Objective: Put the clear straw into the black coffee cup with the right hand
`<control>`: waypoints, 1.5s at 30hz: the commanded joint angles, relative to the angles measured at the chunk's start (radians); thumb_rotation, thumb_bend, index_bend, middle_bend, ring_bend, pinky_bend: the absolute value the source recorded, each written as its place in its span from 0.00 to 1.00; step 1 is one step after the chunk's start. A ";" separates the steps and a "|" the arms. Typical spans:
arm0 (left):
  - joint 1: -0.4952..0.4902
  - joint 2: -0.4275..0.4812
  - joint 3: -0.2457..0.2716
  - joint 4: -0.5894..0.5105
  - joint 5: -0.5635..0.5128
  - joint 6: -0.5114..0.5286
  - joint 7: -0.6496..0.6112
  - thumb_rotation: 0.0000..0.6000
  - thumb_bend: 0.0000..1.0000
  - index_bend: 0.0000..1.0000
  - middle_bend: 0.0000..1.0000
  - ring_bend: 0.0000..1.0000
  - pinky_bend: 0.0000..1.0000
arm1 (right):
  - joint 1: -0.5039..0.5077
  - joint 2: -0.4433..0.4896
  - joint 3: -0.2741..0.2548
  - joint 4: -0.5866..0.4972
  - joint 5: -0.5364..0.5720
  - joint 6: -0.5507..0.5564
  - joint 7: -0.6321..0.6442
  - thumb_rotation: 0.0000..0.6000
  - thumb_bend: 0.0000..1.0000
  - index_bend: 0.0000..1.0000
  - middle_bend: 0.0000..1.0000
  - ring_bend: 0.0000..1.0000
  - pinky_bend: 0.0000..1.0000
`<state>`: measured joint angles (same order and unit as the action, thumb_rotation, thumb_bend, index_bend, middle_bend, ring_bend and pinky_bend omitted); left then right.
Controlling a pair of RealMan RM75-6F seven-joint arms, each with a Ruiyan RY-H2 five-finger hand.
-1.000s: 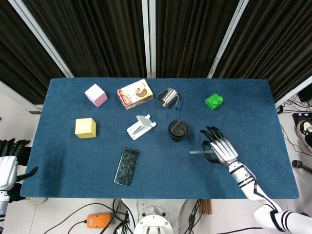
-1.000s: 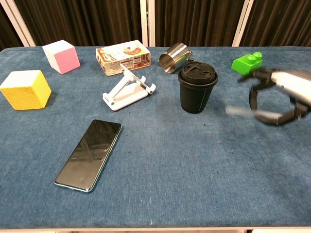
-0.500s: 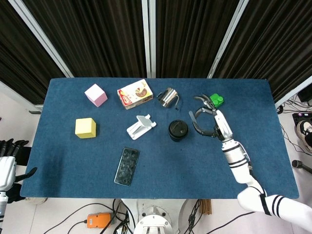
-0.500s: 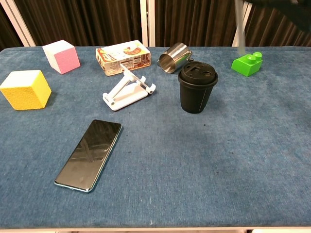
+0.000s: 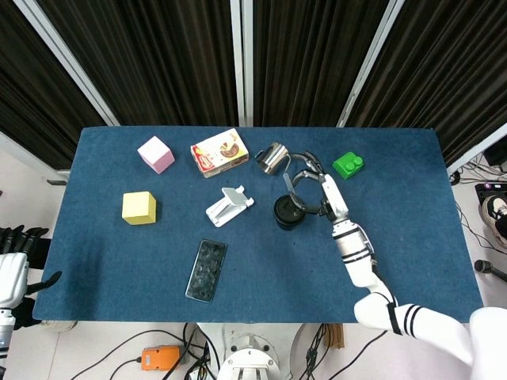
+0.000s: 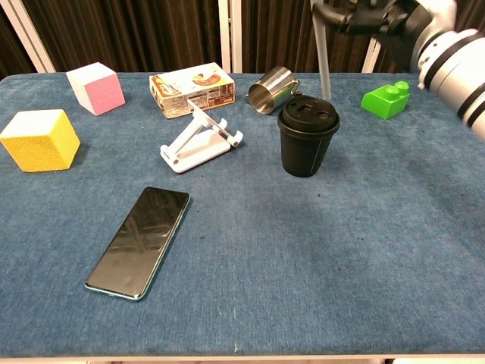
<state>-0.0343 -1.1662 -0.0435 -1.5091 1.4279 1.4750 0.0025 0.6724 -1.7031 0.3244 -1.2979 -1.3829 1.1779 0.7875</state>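
Note:
The black coffee cup (image 6: 308, 142) with its black lid (image 5: 288, 211) stands upright mid-table. My right hand (image 6: 373, 14) hovers above and just right of it, pinching the clear straw (image 6: 323, 64), which hangs nearly upright with its lower end just above the lid's right rim. In the head view the right hand (image 5: 310, 188) overlaps the cup's right side and the straw is hard to make out. My left hand (image 5: 13, 261) hangs off the table's left edge, holding nothing, fingers apart.
A steel pitcher (image 6: 270, 90) stands just behind the cup. A green block (image 6: 386, 99) lies to its right. A white phone stand (image 6: 198, 140), snack box (image 6: 190, 89), pink cube (image 6: 95, 87), yellow cube (image 6: 39, 139) and phone (image 6: 139, 241) lie to the left.
My right hand lifted the straw off the table on the right, swung it upright and carried it left to just above the cup. The left hand stayed put.

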 commanded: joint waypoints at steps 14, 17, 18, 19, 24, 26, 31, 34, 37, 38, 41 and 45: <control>0.001 -0.003 0.001 0.005 -0.003 -0.004 -0.001 1.00 0.10 0.18 0.16 0.06 0.01 | 0.019 -0.065 -0.020 0.092 -0.028 0.005 0.067 1.00 0.61 0.69 0.23 0.04 0.11; 0.001 -0.004 0.001 0.007 -0.004 -0.005 -0.003 1.00 0.10 0.17 0.16 0.06 0.01 | 0.016 -0.067 -0.021 0.098 -0.027 0.006 0.069 1.00 0.61 0.67 0.23 0.04 0.10; 0.001 -0.005 0.001 0.009 -0.005 -0.005 -0.004 1.00 0.10 0.18 0.16 0.06 0.01 | 0.015 -0.067 -0.023 0.100 -0.028 0.007 0.071 1.00 0.61 0.66 0.23 0.04 0.10; 0.001 -0.006 0.001 0.010 -0.005 -0.006 -0.004 1.00 0.10 0.18 0.16 0.06 0.01 | 0.014 -0.066 -0.026 0.103 -0.030 0.007 0.071 1.00 0.61 0.64 0.23 0.04 0.08; -0.001 -0.008 0.001 0.012 -0.002 -0.006 -0.006 1.00 0.10 0.18 0.16 0.06 0.01 | 0.009 -0.065 -0.042 0.115 -0.044 0.009 0.086 1.00 0.43 0.44 0.23 0.00 0.00; -0.002 -0.008 0.000 0.012 -0.002 -0.007 -0.006 1.00 0.10 0.18 0.16 0.06 0.01 | 0.009 -0.064 -0.048 0.119 -0.051 0.011 0.091 1.00 0.36 0.38 0.22 0.00 0.00; -0.004 -0.008 -0.001 0.012 -0.001 -0.009 -0.005 1.00 0.10 0.17 0.16 0.06 0.01 | 0.000 -0.057 -0.051 0.115 -0.068 0.040 0.101 1.00 0.28 0.26 0.19 0.00 0.00; -0.007 -0.007 -0.001 0.012 0.001 -0.011 -0.004 1.00 0.10 0.18 0.16 0.06 0.01 | -0.018 -0.020 -0.056 0.097 -0.093 0.083 0.077 1.00 0.27 0.24 0.18 0.00 0.00; -0.010 -0.006 -0.003 0.014 0.001 -0.014 -0.007 1.00 0.10 0.18 0.16 0.06 0.01 | -0.053 0.057 -0.074 0.066 -0.120 0.127 0.007 1.00 0.27 0.23 0.17 0.00 0.00; -0.011 -0.005 -0.004 0.014 0.001 -0.014 -0.009 1.00 0.10 0.18 0.16 0.06 0.01 | -0.067 0.087 -0.082 0.051 -0.127 0.139 -0.023 1.00 0.27 0.23 0.17 0.00 0.00; -0.013 -0.004 -0.004 0.016 0.002 -0.016 -0.013 1.00 0.10 0.18 0.16 0.06 0.01 | -0.126 0.185 -0.103 0.004 -0.141 0.200 -0.139 1.00 0.27 0.20 0.16 0.00 0.00; -0.016 -0.004 -0.004 0.015 0.007 -0.016 -0.015 1.00 0.10 0.17 0.16 0.06 0.01 | -0.210 0.333 -0.152 -0.071 -0.144 0.236 -0.301 1.00 0.27 0.13 0.15 0.00 0.00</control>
<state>-0.0501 -1.1706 -0.0480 -1.4940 1.4346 1.4593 -0.0123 0.5342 -1.4794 0.2155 -1.3019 -1.5149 1.3713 0.5997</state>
